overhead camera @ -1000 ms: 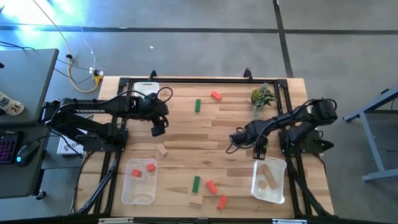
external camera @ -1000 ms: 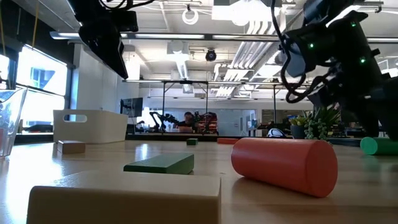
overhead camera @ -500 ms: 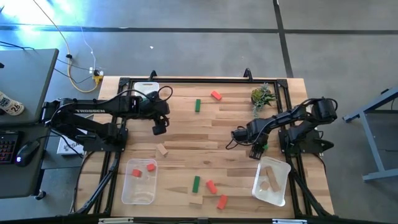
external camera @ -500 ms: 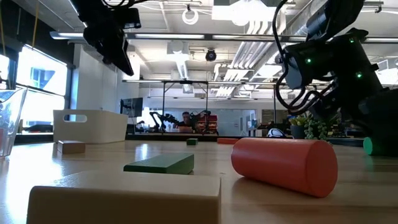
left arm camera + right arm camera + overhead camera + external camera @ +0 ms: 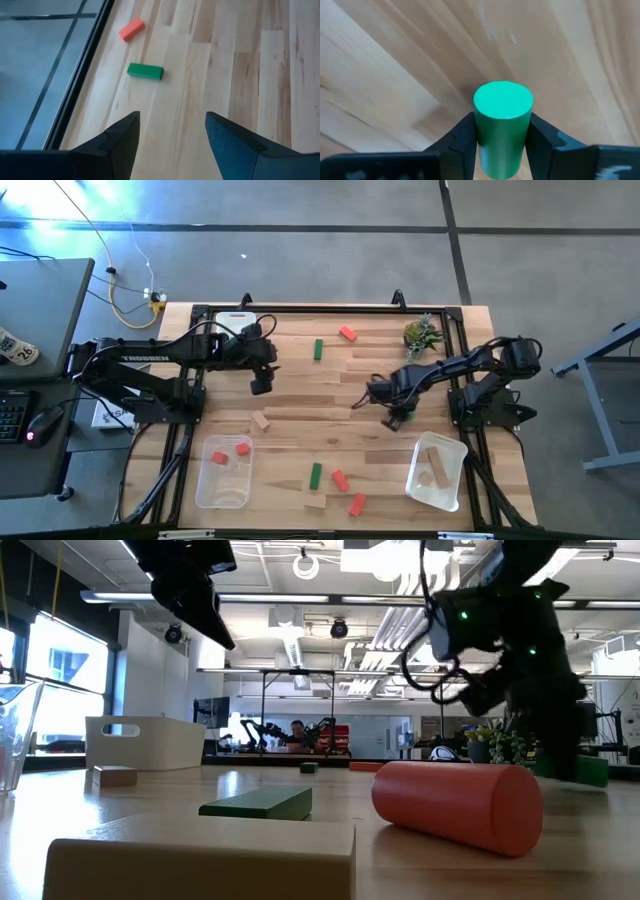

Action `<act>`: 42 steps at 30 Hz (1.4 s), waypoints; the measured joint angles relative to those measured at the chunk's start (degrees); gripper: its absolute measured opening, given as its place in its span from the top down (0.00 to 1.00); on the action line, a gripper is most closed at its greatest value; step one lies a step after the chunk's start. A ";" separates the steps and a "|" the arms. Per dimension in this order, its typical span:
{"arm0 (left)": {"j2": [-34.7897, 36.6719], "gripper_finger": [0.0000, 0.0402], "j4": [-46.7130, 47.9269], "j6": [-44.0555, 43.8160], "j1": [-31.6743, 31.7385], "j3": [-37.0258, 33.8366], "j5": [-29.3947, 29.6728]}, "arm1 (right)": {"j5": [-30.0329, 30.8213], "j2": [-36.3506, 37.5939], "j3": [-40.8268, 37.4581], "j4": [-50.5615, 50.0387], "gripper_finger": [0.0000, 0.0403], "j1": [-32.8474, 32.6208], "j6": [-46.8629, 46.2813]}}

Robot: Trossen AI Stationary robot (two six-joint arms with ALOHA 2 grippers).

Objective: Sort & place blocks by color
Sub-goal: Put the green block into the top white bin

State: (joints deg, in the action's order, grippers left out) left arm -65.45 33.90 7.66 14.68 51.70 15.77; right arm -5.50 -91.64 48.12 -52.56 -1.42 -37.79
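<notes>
My right gripper (image 5: 398,416) is shut on a green cylinder block (image 5: 502,127) at the table's middle right, left of the right tray. My left gripper (image 5: 261,385) hangs open above bare wood at the far left (image 5: 172,145). Beyond it a green bar (image 5: 145,71) and a red-orange block (image 5: 132,29) lie flat on the table. More loose blocks lie flat near the front: a green one (image 5: 315,475), two red ones (image 5: 339,480) (image 5: 356,503) and a tan one (image 5: 316,500). Another tan block (image 5: 261,420) lies left of centre. My right gripper pinches the green cylinder's curved side (image 5: 485,135) between its two fingers, coming from above and pointing down. One round end face (image 5: 502,101) shows past the fingertips. Whether the cylinder rests on the wood I cannot tell.
A clear tray (image 5: 205,485) at the front left holds two red blocks. Another clear tray (image 5: 450,485) at the front right holds tan blocks. A small green plant (image 5: 421,335) stands at the far right and a white box (image 5: 236,320) at the far left. Open wood lies mid-table.
My right gripper has shut on the green cylinder, rolled about its own axis and gone toward the table's left edge, away from the right tray, taking the cylinder along. My left gripper has tipped up a little and stays open.
</notes>
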 joint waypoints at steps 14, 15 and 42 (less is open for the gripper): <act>0.00 0.47 -1.69 -5.42 -0.02 0.00 -4.27 | 9.66 0.04 20.71 4.82 0.74 -0.06 -1.44; 0.00 0.47 -2.11 -6.34 -0.02 0.01 -4.97 | 9.91 0.05 22.22 5.59 0.74 -0.06 -0.84; 0.00 0.47 -25.34 16.43 -3.95 0.02 -6.04 | 11.33 0.13 41.51 25.76 0.74 3.38 -0.81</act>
State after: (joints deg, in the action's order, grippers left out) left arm -65.45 8.56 24.09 10.73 51.72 9.74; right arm 5.83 -91.50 89.62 -26.81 1.96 -38.60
